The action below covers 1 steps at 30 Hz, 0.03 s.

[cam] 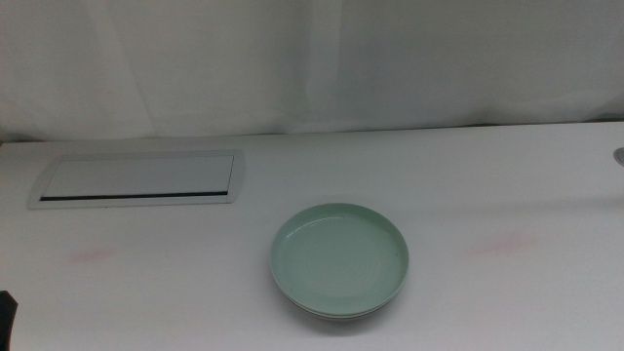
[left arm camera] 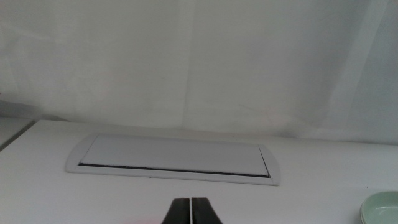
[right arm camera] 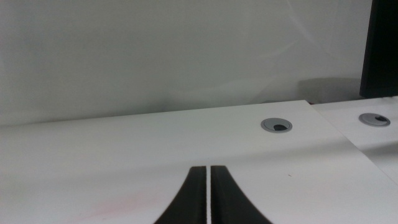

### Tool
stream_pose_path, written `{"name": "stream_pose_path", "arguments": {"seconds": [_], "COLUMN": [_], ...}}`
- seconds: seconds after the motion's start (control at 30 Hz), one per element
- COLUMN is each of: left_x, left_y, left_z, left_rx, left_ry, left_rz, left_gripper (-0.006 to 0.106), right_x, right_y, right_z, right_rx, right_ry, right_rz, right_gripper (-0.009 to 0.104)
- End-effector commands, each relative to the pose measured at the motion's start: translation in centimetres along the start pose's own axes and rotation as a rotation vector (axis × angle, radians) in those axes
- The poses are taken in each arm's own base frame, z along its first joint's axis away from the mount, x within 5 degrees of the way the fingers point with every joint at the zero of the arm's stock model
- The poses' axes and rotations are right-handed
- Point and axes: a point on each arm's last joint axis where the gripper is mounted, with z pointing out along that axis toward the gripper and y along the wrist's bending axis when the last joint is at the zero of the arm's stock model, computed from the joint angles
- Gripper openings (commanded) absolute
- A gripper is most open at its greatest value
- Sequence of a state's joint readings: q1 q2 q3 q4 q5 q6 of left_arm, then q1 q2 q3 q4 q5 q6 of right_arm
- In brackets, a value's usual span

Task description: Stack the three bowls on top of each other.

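Near the table's front centre I see the pale green bowl topping the nested stack. My left gripper and right gripper wait aside, jaws closed, empty; stacking looks complete.

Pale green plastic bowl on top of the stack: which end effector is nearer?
Left, probably. The left end effector sees the pale green plastic bowl's rim; the right end effector faces the table's far corner, bowl unseen.

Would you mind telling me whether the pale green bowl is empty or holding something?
Empty: the middle view shows the pale green bowl with a bare, uniform interior, sitting upright on another bowl's rim visible beneath.
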<state>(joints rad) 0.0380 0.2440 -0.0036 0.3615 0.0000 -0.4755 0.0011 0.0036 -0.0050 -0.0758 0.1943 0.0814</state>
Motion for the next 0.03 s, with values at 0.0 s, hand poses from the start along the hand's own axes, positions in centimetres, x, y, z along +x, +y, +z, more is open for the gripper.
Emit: {"name": "stream_pose_path", "arguments": {"seconds": [0.0], "left_x": [1.20], "left_y": [0.12], "left_z": [0.05], "left_rx": [-0.001], "left_ry": [0.024], "left_rz": [-0.008], "left_gripper": [-0.002], "right_x": [1.19], "right_y": [0.00], "right_z": [0.02], "right_rx": [-0.001], "right_ry": [0.006], "right_rz": [-0.005], "right_gripper": [-0.003]}}
